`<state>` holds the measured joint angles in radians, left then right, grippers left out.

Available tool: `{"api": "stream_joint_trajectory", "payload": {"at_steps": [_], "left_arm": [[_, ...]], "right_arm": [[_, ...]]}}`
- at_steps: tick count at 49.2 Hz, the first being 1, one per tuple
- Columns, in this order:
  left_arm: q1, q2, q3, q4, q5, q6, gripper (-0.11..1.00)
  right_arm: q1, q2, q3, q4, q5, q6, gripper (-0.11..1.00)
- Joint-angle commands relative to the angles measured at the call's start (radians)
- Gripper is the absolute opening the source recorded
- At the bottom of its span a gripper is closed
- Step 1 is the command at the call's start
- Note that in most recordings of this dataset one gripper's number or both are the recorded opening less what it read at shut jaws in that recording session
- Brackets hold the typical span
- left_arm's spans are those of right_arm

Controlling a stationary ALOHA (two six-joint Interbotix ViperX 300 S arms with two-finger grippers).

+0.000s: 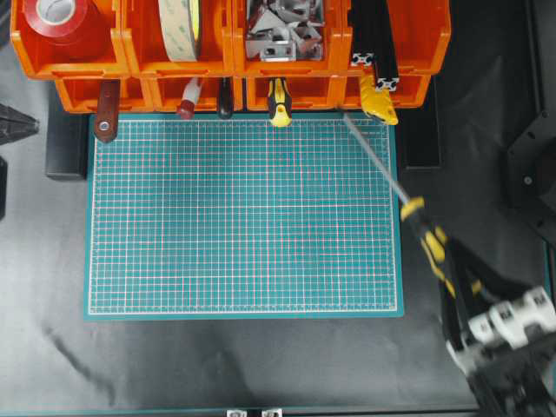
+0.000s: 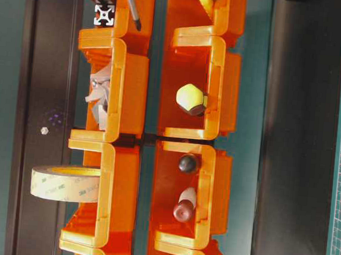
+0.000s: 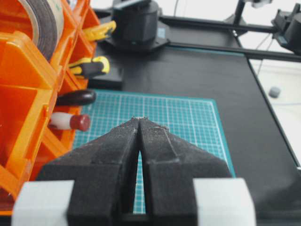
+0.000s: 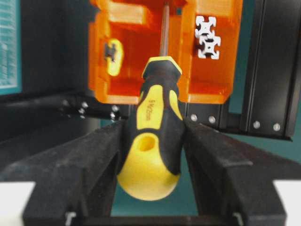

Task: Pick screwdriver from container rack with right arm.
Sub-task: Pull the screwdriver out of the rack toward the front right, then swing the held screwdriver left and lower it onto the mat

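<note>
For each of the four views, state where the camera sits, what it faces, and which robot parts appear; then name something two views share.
Overhead: above, facing down on cutting mat; right gripper and left gripper's tip show.
Table-level: low, turned sideways, facing container rack; no robot.
Left wrist: behind shut left gripper, along the rack.
Right wrist: behind the right gripper, toward the rack.
Shared: overhead and right wrist show the gripped screwdriver.

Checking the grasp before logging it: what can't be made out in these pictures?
- Screwdriver tip: right wrist view blurs the shaft inside the container rack.
- Screwdriver handle end: overhead view, hidden under the right end effector.
- Overhead view: left end effector mostly not shown.
- Table-level view: neither end effector shown.
</note>
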<state>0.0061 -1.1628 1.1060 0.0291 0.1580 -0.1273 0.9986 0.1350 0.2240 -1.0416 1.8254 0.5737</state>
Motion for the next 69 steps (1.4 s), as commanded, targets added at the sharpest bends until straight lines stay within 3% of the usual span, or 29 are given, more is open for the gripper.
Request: {"api": "stream_joint_trajectory", "payload": {"at_steps": [1,11,23,52,69], "left_arm": [[0.014,-0.002,-0.034,0.003,0.011,-0.003,0.0],[0.015,-0.009,-0.037,0.003,0.015,-0.034,0.0],[0.028,-0.008,-0.035,0.003,0.011,-0.04,0.0],[0.028,-0.021,-0.044,0.003,0.015,-0.052,0.0],[0.028,-0.015,-0.043,0.003,0.017,-0.052,0.0]], "right_arm": [[0.015,0.005,-0.058,-0.003,0.014,0.005,0.39],[0.029,0.043,-0.069,0.028,-0.077,0.002,0.39],[-0.005,0.057,0.028,0.044,-0.275,0.014,0.39],[-0.291,0.086,0.127,0.043,-0.736,0.074,0.39],[-0.416,0.127,0.097,0.023,-0.851,0.074,0.39]]}}
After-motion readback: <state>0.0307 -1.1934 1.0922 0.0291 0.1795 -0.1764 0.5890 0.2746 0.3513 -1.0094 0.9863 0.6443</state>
